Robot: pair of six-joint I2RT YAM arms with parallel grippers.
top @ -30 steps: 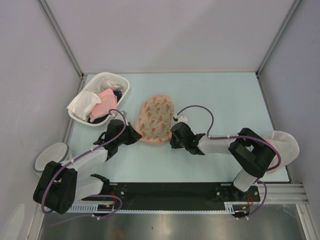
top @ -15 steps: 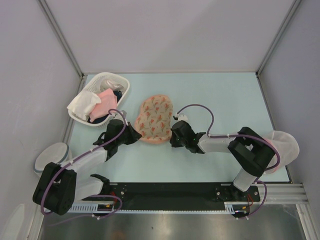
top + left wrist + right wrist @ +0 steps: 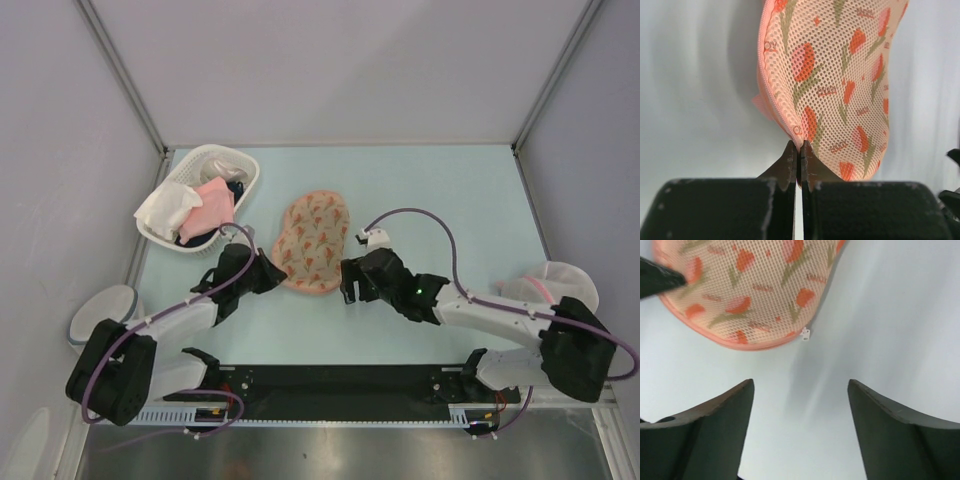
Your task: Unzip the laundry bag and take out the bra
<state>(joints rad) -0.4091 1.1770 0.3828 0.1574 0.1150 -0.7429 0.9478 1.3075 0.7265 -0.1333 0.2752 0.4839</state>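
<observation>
Laundry bag (image 3: 312, 240) edge clamped by left gripper (image 3: 799, 152); right gripper (image 3: 800, 392) jaws apart near probable zipper pull (image 3: 804, 334)

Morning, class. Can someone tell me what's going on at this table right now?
A flowered mesh laundry bag lies flat between the two end effectors. The left end effector is shut on the bag's near edge, pinching it. The right end effector is open and sits just short of the small white zipper pull, touching nothing. The bag looks zipped shut.
</observation>
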